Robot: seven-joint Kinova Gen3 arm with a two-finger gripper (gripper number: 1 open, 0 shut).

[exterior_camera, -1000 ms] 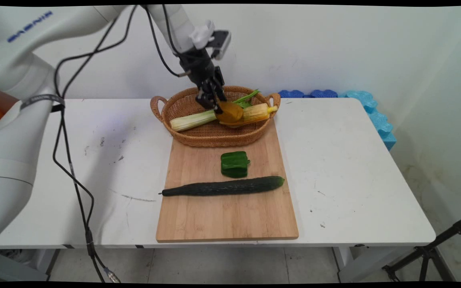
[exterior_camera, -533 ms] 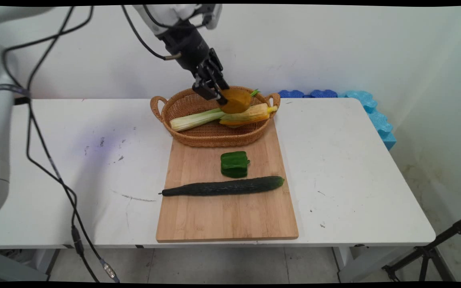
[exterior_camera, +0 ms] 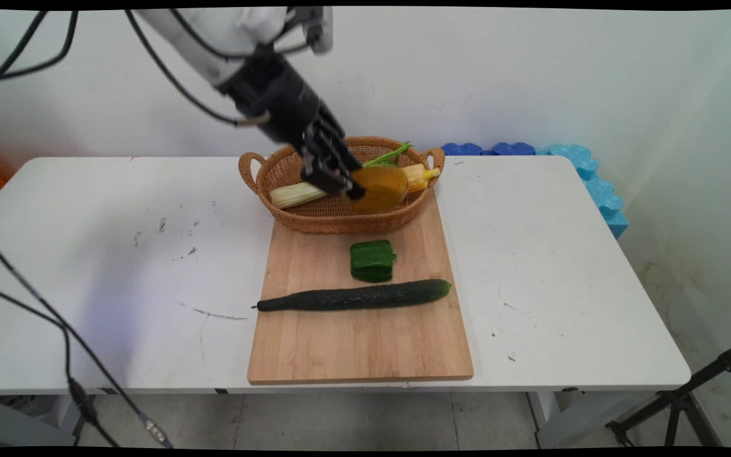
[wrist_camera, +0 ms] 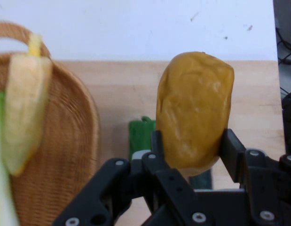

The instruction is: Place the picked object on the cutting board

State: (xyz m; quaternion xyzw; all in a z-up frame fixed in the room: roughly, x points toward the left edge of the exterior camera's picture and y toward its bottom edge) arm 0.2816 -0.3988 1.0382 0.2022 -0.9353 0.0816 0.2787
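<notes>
A black gripper (exterior_camera: 354, 188) on a white robot arm reaches down from the upper left. Its two fingers (wrist_camera: 157, 150) are pinched on either side of a lumpy mustard-yellow item, possibly a potato (exterior_camera: 381, 188), which is held in the air above the near rim of a woven wicker basket (exterior_camera: 289, 216). The basket sits at the far end of a wooden cutting board (exterior_camera: 359, 343) on a white table (exterior_camera: 562, 266). Inside the basket lie a pale green stalk, perhaps celery (exterior_camera: 292, 195), and a yellow ear of corn in its husk (exterior_camera: 417, 176), with some green leaves behind. On the board, just in front of the basket, rests a green pepper piece (exterior_camera: 372, 260). Just nearer the camera lies a long dark cucumber (exterior_camera: 353, 296) across the board. Blue foam blocks (exterior_camera: 584, 171) lie along the wall past the table's far right corner.
</notes>
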